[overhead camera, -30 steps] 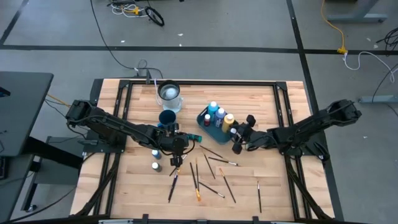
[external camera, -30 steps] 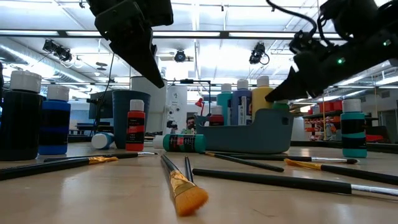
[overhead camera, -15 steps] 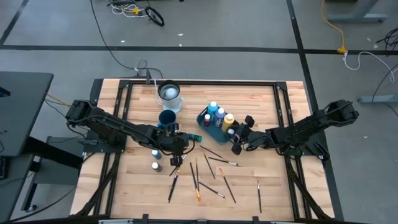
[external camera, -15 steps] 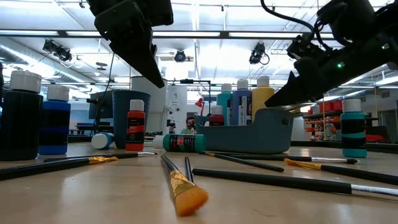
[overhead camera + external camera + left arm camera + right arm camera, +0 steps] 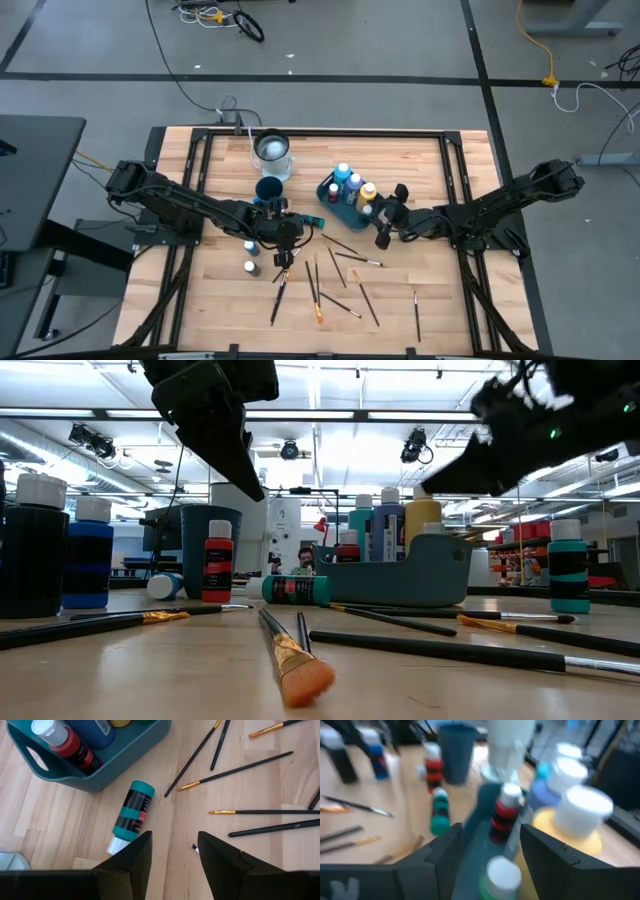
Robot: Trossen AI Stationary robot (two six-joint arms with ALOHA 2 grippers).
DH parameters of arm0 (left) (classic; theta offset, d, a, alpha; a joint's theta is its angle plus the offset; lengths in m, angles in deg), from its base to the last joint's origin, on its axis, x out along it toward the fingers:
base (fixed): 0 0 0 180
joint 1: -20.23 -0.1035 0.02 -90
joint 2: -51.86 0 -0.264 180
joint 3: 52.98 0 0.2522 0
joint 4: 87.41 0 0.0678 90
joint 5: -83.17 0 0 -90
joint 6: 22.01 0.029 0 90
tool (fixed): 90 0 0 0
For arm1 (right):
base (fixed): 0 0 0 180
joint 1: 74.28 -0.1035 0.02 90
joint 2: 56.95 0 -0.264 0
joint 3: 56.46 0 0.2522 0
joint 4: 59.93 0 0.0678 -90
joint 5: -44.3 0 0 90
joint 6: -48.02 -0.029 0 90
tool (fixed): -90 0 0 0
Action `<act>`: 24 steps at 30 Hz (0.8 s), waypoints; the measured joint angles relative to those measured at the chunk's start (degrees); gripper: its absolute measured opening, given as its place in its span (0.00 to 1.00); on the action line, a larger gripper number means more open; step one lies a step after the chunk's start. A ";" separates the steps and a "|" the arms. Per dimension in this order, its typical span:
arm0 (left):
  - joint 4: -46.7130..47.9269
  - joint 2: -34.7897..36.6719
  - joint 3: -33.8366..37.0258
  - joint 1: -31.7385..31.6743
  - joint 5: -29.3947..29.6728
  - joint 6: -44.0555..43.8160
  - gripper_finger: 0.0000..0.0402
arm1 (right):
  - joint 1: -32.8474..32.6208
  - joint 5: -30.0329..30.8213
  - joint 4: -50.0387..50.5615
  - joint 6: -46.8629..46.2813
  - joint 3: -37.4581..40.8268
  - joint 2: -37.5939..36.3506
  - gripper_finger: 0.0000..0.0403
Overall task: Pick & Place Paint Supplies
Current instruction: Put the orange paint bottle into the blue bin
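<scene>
Right pincer [image 5: 487, 857] open, above teal tray [image 5: 335, 198]

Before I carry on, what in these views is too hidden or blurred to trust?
- Right wrist view: motion blur; bottles in the teal tray lack readable labels.
- Low view: the tray wall hides the bottles' lower halves.
- Left wrist view: the lying teal bottle has its cap partly behind a finger.
- High view: brush tips too small.
</scene>
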State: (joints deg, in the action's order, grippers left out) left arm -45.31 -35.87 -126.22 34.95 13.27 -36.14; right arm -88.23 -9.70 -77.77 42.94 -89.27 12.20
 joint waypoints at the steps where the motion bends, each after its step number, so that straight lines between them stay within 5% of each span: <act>1: 0.00 0.00 0.00 0.02 0.00 0.00 0.42 | -0.47 -0.97 -0.91 0.67 0.00 -0.79 0.50; 11: -7.26 0.00 0.00 0.02 -1.35 2.17 0.42 | -4.47 -18.57 -5.26 3.79 -0.02 -6.54 0.48; 24: -9.52 -6.14 0.00 0.01 -1.75 4.98 0.42 | -4.81 -20.53 -7.72 2.69 -0.02 -6.54 0.48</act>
State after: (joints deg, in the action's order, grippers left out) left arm -54.83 -42.00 -126.22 34.96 11.52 -31.16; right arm -93.04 -30.23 -85.49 45.64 -89.29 5.66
